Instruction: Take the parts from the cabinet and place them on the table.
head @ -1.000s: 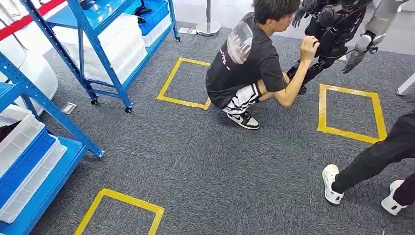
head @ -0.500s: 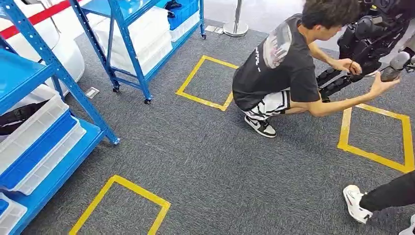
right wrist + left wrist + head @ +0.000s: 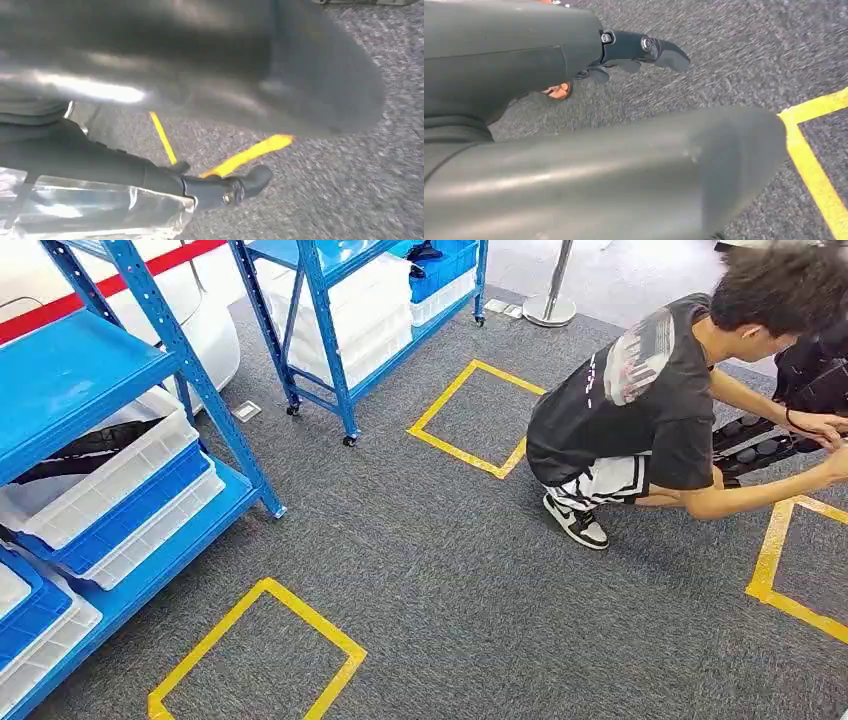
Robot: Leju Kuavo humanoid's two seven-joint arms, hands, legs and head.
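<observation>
Right hand [image 3: 165,187] open beside clear plastic | left hand [image 3: 634,55] fingers apart, empty | person [image 3: 660,410] crouched on grey carpet [image 3: 450,580] near blue shelving [image 3: 130,440]

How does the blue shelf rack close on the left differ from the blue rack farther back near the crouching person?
The near rack fills the left of the head view and is cut off by the frame edge; the far rack looks smaller and sits beyond it. The near rack holds white and blue bins stacked together; the far rack carries mostly white bins, with a blue one behind. The far rack's castor wheels show; the near rack's feet show none. Both have blue frames and stand on grey carpet.
</observation>
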